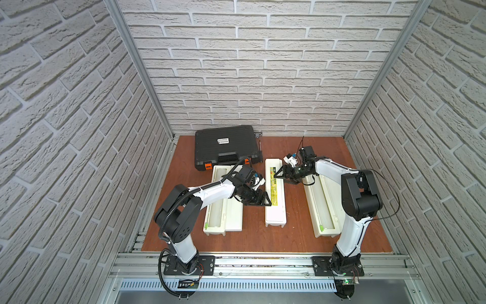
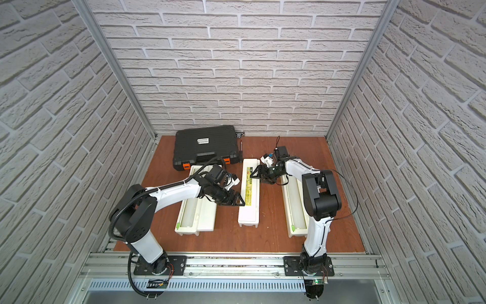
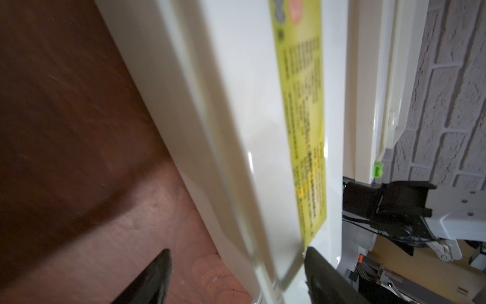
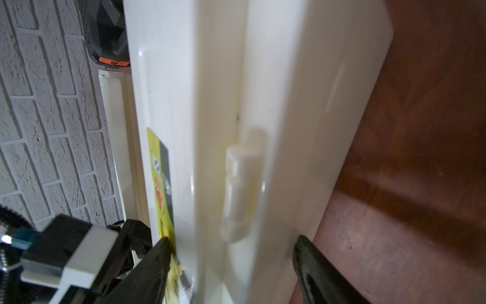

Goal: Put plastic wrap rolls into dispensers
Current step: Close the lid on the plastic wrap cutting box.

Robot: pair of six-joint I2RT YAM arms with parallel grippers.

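Two arms stand at the near edge of the brown table [image 1: 257, 239], the left arm [image 1: 184, 226] and the right arm [image 1: 352, 231]. Both reach away from us, toward the middle.

Three long cream boxes lie side by side past the arms, apart from each other. The left box [image 1: 210, 231] is open, with its lid [image 1: 234, 213] lying flat beside it. A small green tab [image 1: 207, 225] sits at its near end. A pale roll [image 1: 216, 208] seems to lie in its trough, but it is hard to be sure. The right box [image 1: 324, 231] is open too and has a green tab [image 1: 321, 228]. The right arm hides part of it. The middle box [image 1: 274, 215] is shut, with a yellow-green label [image 1: 274, 189] on top.

The left gripper [image 1: 268, 203] is at the left edge of the middle box, about halfway along. Its wrist view shows the two black fingers [image 3: 157, 276] wide apart. One is over the table and one is over the lid. It holds nothing.

Farther back, the right gripper [image 1: 276, 175] is at the right side of the same box. Its fingers [image 4: 315, 273] are spread apart as well. One is at the label, and one is over the table by the hinge [image 4: 239, 194]. It grips nothing that I can see.

At the far end sits a shut black case [image 1: 226, 147] with orange latches [image 1: 208, 165], close to the white brick wall [image 1: 263, 65].
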